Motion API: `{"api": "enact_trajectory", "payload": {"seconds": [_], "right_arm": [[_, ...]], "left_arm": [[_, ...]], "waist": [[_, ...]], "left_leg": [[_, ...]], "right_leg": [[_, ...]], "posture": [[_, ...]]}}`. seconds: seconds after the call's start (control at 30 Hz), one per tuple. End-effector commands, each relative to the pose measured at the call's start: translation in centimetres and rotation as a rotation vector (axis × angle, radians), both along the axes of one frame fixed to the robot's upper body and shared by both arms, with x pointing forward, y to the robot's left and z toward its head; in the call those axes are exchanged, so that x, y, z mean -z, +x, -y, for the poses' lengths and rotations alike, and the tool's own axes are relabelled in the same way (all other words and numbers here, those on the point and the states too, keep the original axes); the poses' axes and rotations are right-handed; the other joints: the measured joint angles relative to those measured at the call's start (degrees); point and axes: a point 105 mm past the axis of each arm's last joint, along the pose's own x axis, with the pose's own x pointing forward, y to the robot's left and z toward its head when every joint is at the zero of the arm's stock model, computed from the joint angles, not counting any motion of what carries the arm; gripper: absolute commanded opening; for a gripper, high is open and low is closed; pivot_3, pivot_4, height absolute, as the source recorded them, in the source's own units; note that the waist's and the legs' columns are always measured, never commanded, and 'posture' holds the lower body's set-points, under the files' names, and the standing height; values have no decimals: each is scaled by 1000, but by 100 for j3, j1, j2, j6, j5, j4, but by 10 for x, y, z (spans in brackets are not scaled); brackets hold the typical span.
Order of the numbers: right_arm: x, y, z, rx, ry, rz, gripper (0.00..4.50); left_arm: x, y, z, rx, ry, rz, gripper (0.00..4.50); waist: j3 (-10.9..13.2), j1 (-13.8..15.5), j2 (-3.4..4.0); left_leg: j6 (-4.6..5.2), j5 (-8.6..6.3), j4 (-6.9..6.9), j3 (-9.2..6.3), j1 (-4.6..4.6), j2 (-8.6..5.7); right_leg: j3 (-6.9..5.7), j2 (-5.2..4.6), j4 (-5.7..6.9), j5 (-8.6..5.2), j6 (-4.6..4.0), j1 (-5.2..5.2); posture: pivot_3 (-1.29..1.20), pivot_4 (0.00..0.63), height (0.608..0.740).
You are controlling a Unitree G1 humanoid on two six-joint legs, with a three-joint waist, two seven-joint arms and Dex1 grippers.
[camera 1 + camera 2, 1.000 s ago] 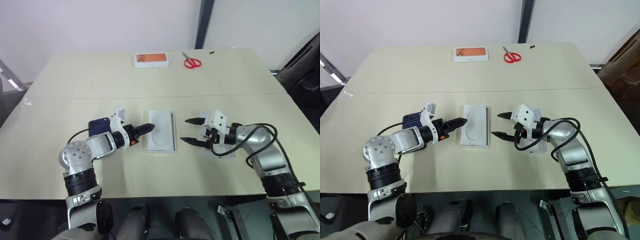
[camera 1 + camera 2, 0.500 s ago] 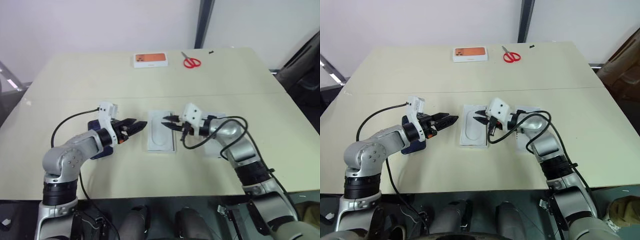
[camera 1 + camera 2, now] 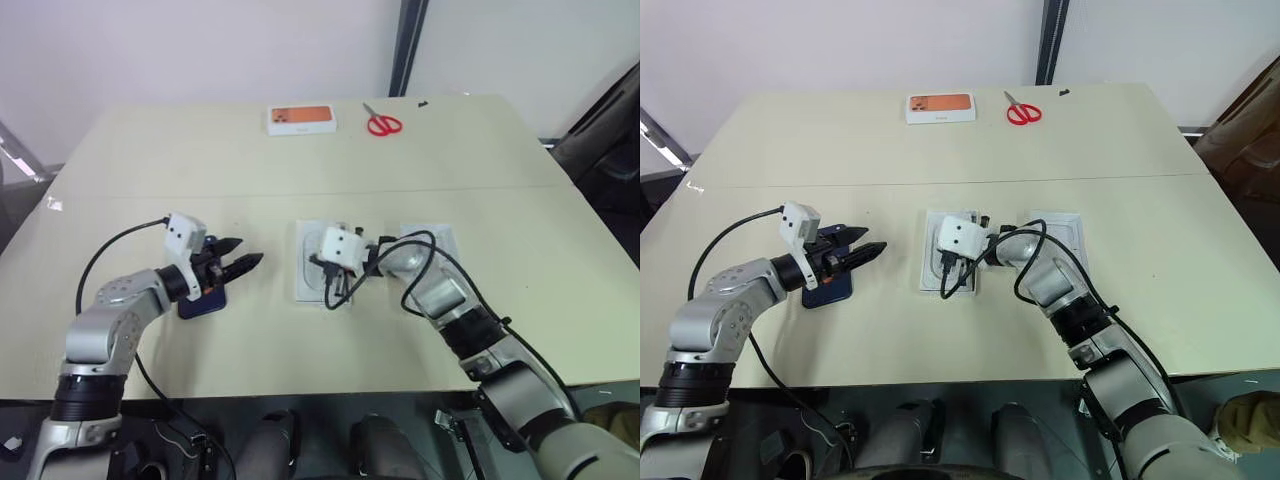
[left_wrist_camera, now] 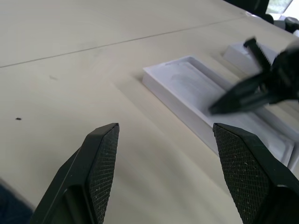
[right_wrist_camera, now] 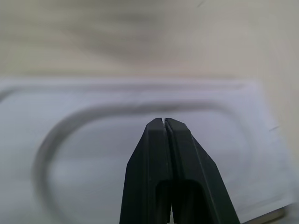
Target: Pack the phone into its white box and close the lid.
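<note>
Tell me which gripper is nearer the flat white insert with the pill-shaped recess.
Right. The right gripper is shut directly over the flat white insert; the left gripper is open, off to its side.

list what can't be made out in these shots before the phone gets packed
- The phone: in the eye views, mostly covered by the left gripper; its camera corner is hidden.
- The white insert on the white box: in the eye views, the right gripper and its cable cover its middle, so whether the shut fingers touch it is unclear.
- The lid: partly behind the right arm; its inside marks are too small.
</note>
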Motion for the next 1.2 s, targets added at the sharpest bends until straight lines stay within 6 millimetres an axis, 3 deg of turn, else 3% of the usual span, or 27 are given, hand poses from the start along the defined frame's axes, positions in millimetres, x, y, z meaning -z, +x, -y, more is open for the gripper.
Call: {"api": "enact_trajectory", "payload": {"seconds": [0.03, 0.23, 0.67, 0.8, 0.9, 1.03, 1.2], "right_arm": [[-7, -1, 3, -20, -57, 15, 79], [-2, -6, 15, -41, -130, 12, 79], [-26, 0, -7, -13, 34, 40, 79], [-28, 10, -3, 24, 15, 117, 79], [-52, 17, -10, 56, 137, 128, 79], [-75, 20, -28, 59, 286, 84, 79], [-72, 14, -64, 1, 338, 7, 79]], "left_arm": [[-8, 0, 3, -3, 3, 47, 3391], [-7, -1, 9, 10, 7, 45, 3391], [-8, 2, 8, 12, -8, 29, 3391], [-6, 4, -13, -59, -18, -33, 3391], [-13, 6, -36, -122, -83, -82, 3391], [-8, 3, -73, -213, -139, -218, 3391], [-8, 0, -108, -343, -216, -269, 3391]], "waist": [[0, -3, -1], [0, -3, 0], [0, -10, 0], [0, -11, 0], [0, -21, 0], [3, -71, 1], [2, -107, 0]], "left_leg": [[0, 0, 0, -1, 0, 1], [1, -1, 0, -1, 1, 1], [0, 0, -1, -1, 0, 1], [1, -1, 0, -2, 0, 0], [1, -1, -1, -2, 0, 1], [0, 0, -4, -2, 0, 4], [-1, 0, -2, -8, 1, 2]], "right_leg": [[-1, 1, 0, 0, 0, 1], [-1, 2, 0, 0, 0, 1], [-1, 1, 0, 0, 0, 0], [-1, 2, 1, 0, 0, 0], [-1, 2, 2, 0, 0, -2], [-1, 6, 11, 0, 0, -10], [-7, 5, 5, 0, 1, -20]], "posture": [[0, 150, 734], [0, 150, 734], [0, 150, 734], [0, 150, 734], [0, 150, 734], [0, 150, 734], [0, 150, 734]]}}
